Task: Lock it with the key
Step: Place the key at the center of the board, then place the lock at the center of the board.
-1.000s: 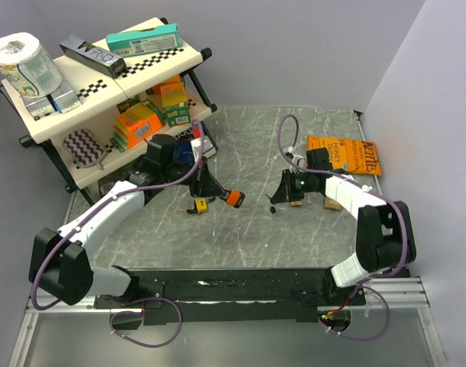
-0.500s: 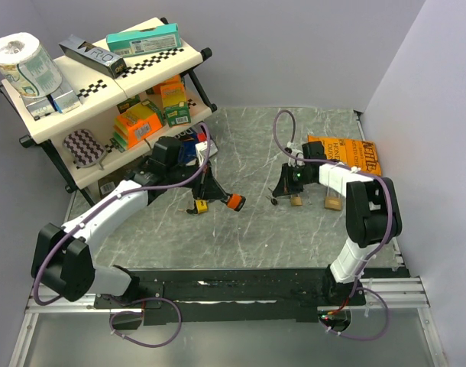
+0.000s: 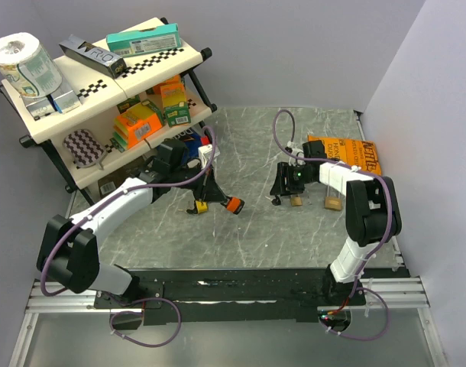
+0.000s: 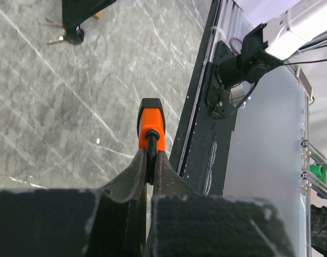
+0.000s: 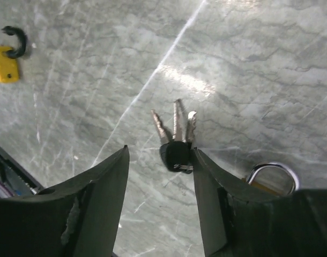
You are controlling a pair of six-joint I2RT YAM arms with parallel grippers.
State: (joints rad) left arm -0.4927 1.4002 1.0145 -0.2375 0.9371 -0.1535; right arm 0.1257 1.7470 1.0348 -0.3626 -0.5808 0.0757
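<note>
Now, the left claw (image 4: 150, 152) is clamped on the shackle of the orange padlock (image 4: 151, 122), held up well clear of the desk (image 4: 56, 107). Further out, the right claw (image 5: 160, 158) hangs spread wide over the keys (image 5: 176, 134), lying flat. My read: drop straight, centre on the black head, pinch so one blade sticks out clear.

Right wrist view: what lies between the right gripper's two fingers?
In the right wrist view, the key bunch lies on the marble table between the open fingers of the right gripper, closer to the picture-right finger.
</note>
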